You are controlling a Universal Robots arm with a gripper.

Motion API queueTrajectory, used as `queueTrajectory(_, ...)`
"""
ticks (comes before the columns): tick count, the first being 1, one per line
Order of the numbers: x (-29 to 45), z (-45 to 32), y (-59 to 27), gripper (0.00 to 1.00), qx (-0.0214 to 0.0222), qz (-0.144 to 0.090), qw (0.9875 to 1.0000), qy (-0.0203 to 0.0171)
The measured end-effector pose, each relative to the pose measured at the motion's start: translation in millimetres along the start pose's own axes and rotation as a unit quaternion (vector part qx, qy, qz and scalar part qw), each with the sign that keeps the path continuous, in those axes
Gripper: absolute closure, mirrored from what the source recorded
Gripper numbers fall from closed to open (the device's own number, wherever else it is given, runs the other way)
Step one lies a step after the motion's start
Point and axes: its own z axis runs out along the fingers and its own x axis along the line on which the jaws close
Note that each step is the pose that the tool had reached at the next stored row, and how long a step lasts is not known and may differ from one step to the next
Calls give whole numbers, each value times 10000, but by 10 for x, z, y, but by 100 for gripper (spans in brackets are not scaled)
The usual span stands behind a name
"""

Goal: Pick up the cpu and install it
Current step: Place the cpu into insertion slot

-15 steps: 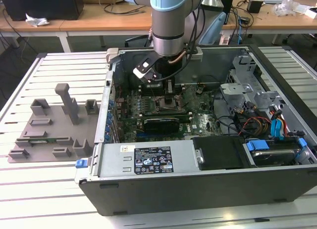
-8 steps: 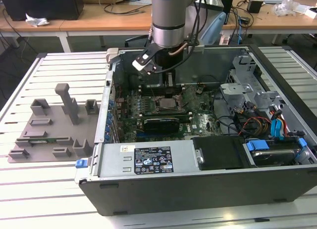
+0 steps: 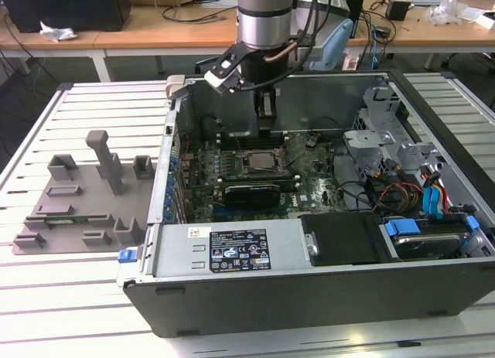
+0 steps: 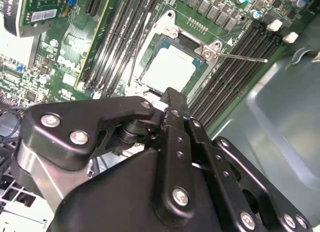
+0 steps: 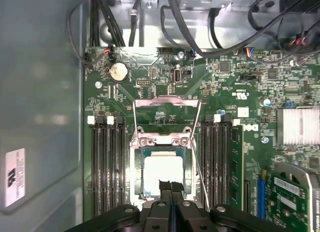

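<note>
While the gripper (image 5: 170, 186) hangs low over the open socket (image 5: 138, 141), the cpu (image 5: 163, 172) lies flat inside it.
Both wrist views show the fingertips drawn together with nothing visible between them, over the chip; whether they touch it I cannot tell. In the exterior view the socket sits toward the far wall of the computer case (image 3: 309, 296), to that view's left of the drive cables (image 3: 402, 192). Doing this step well, I judge, means keeping the chip level and square in its frame, using no force, and staying clear of the thin lever (image 4: 242, 56).
</note>
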Motion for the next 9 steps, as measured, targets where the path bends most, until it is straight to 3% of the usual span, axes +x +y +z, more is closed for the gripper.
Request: queueTrajectory(9, -1, -32, 1, 89, 0, 0, 10000, -1)
